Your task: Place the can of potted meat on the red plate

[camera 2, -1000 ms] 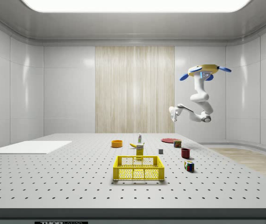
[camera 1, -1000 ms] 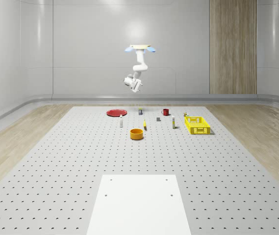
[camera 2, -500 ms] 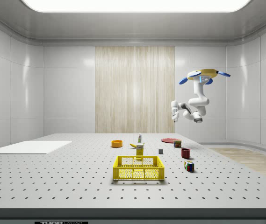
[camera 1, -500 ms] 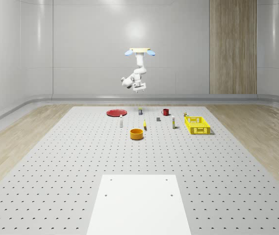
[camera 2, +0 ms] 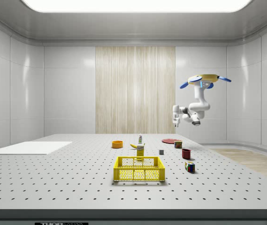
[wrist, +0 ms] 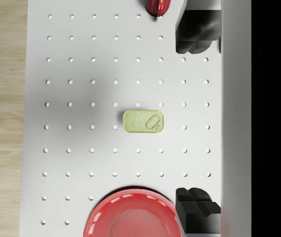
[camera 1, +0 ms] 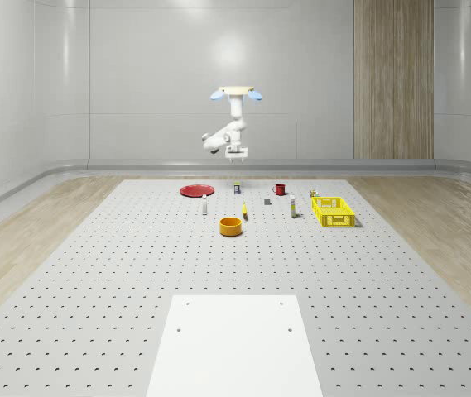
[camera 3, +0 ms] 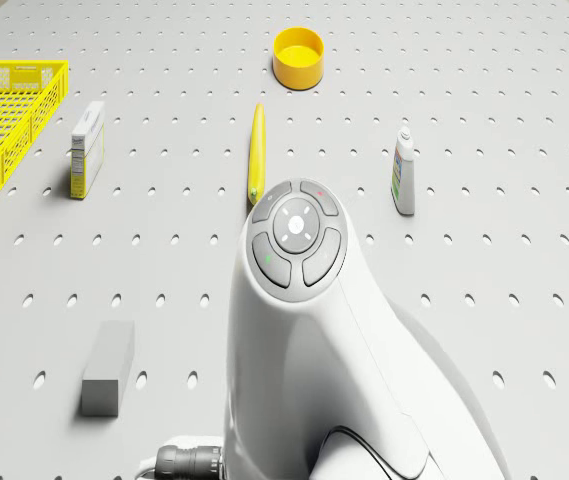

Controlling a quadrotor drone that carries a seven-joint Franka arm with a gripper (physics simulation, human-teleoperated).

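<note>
On the perforated table (camera 1: 136,265) a yellow basket (camera 1: 333,211) stands at the whole-scene view's 3 o'clock side. An orange bowl (camera 1: 231,226) sits near the middle, with a banana (camera 3: 257,152) just beside it. Farther back stand a red mug (camera 1: 279,189), a small white bottle (camera 3: 403,173), a grey block (camera 3: 107,366) and what seems a small carton (camera 3: 87,148).

Pale glossy wall panels (camera 1: 161,78) closed the room in, with one strip of vertical wood slats (camera 2: 135,89) at the frame's centre in the side view. A long ceiling light (camera 2: 135,4) glowed along the top edge. Wood flooring (camera 1: 20,236) bordered a grey perforated table (camera 1: 136,273), a plain white sheet (camera 1: 233,346) at lower centre.
</note>
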